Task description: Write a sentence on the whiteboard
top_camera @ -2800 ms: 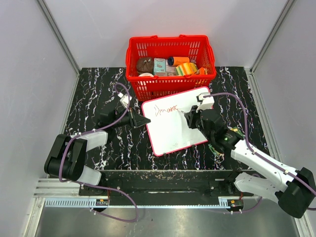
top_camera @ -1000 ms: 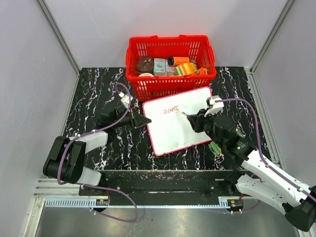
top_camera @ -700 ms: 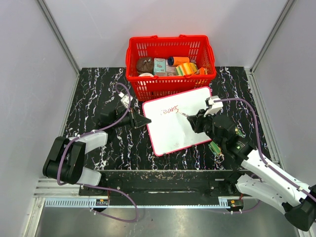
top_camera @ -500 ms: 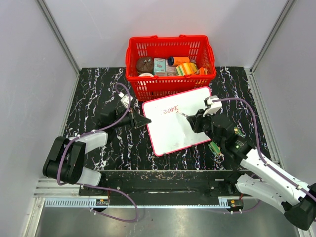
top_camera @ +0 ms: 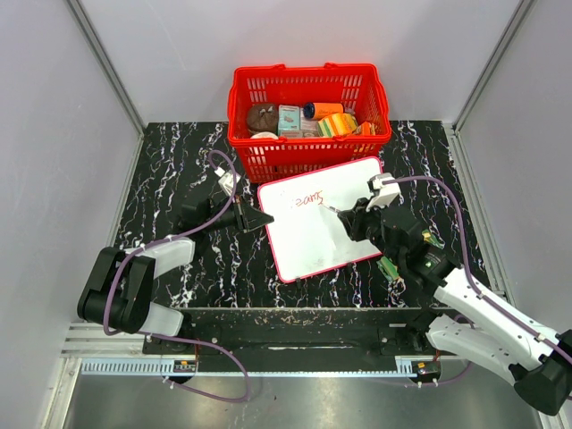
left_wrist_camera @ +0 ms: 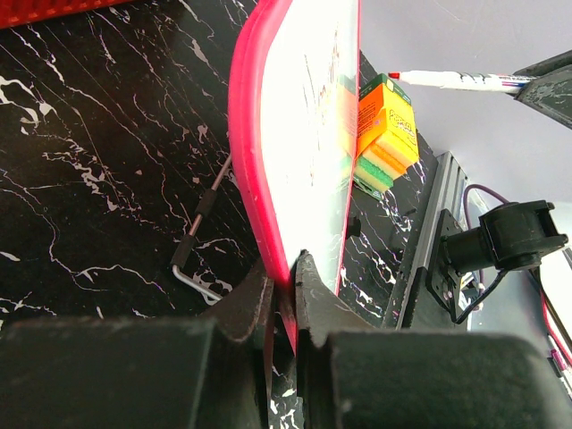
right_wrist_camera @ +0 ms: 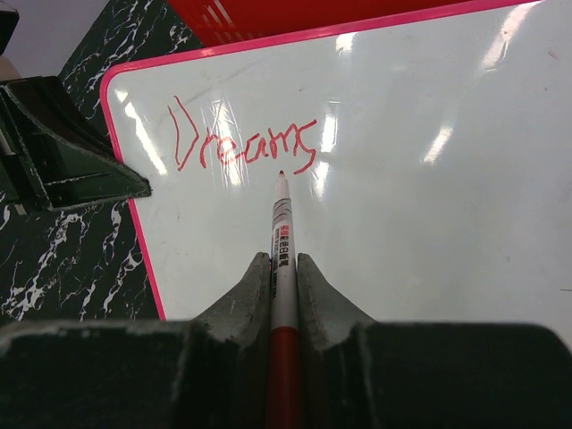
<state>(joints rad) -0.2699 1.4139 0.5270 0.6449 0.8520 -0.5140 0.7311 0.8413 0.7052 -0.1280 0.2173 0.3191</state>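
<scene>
The whiteboard (top_camera: 308, 237) is pinched at nine o'clock by the left gripper (top_camera: 264, 219); the marker (right_wrist_camera: 282, 223) is clamped in the right gripper (right_wrist_camera: 282, 261).

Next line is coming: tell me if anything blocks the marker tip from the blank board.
Nothing visible. The right gripper's marker tip sits over bare whiteboard below the sentence; the left gripper clamps its rim.

I see a black table (top_camera: 170, 152) veined in white across the middle of the frame. A red plastic basket (top_camera: 308, 150) stands at its upper centre. Just below it lies a whiteboard (top_camera: 313, 241), turned askew. A small L-shaped hex key (left_wrist_camera: 195, 255) lies beside the board's edge.
</scene>
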